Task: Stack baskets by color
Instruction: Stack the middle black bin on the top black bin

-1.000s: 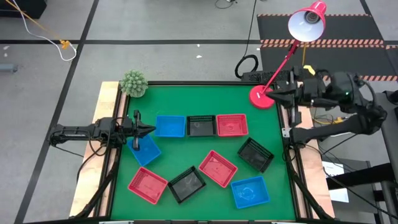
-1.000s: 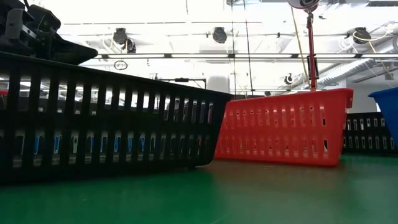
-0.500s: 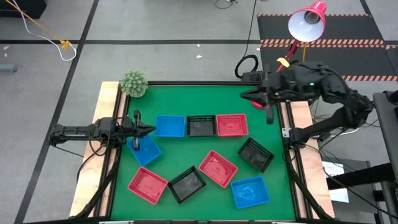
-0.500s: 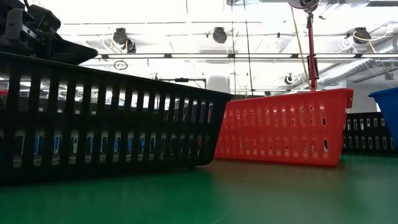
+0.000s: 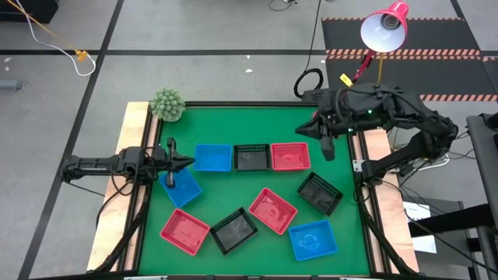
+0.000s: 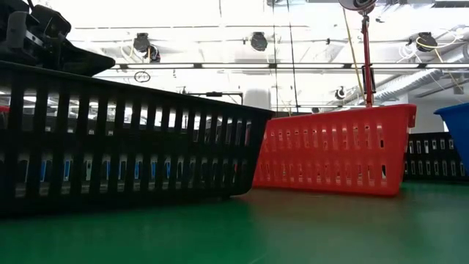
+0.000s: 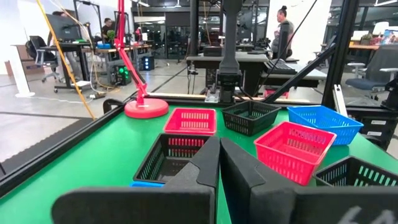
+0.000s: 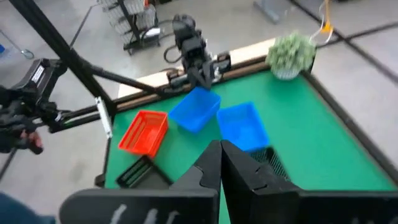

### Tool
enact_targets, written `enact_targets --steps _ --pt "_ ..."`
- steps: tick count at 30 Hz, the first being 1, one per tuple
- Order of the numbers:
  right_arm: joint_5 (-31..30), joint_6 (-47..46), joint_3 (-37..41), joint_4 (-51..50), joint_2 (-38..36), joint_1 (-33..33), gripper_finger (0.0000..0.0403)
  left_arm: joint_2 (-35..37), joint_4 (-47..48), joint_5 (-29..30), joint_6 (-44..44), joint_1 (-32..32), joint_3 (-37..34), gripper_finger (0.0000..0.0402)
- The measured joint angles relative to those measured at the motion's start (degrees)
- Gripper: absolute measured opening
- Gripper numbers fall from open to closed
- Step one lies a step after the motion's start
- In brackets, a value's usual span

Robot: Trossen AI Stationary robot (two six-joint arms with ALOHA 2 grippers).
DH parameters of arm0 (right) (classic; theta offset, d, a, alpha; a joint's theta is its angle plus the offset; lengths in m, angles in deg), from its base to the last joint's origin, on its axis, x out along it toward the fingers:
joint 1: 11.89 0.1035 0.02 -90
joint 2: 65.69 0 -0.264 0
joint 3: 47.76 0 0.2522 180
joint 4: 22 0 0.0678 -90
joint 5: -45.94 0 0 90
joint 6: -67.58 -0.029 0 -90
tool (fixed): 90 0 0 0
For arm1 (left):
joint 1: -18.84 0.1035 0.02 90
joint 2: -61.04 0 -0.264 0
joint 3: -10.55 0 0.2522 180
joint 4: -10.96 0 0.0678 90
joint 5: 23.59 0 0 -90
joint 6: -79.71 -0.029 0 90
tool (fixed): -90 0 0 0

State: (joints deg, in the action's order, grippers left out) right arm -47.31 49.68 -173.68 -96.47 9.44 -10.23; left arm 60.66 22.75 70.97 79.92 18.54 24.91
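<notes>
Holding a tilted blue basket point(image 5: 180, 187) by its wall, our left jaws point(image 5: 169, 180) sat beside the blue basket in the row point(image 5: 212, 158), probably for stacking; right jaws point(image 5: 325, 148), shut empty, hovered near the red basket's end of that row.

Green table point(image 5: 233, 124), nine baskets point(image 5: 271, 210) scattered on it, small plant point(image 5: 167, 103) at corner

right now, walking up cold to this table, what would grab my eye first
The nine coloured baskets scattered unstacked over the green table: a neat far row of blue basket, black basket and red basket, the rest strewn nearer. Next, the right gripper, shut, hanging above the red basket's end of that row. The left gripper, shut, sits at a tilted blue basket by the left edge.
</notes>
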Motion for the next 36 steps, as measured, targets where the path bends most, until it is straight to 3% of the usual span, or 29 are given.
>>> enact_targets --steps 15,19,26,36 --pt "-1.46 -3.43 0.00 -2.92 0.02 3.07 0.0000 0.01 -4.83 0.13 3.98 -0.71 0.12 0.0016" --pt "-1.49 -1.60 0.00 -2.94 0.02 3.07 0.0000 0.00 -4.81 1.65 3.32 -1.39 3.84 0.0004" --pt "-1.46 3.19 0.01 -2.95 0.02 3.07 0.0000 -5.08 2.51 3.51 3.12 -1.39 16.20 0.0002" --pt "-1.25 3.68 0.02 -2.95 0.02 3.07 0.0000 -24.55 14.44 4.56 3.80 -1.39 44.19 0.0001"
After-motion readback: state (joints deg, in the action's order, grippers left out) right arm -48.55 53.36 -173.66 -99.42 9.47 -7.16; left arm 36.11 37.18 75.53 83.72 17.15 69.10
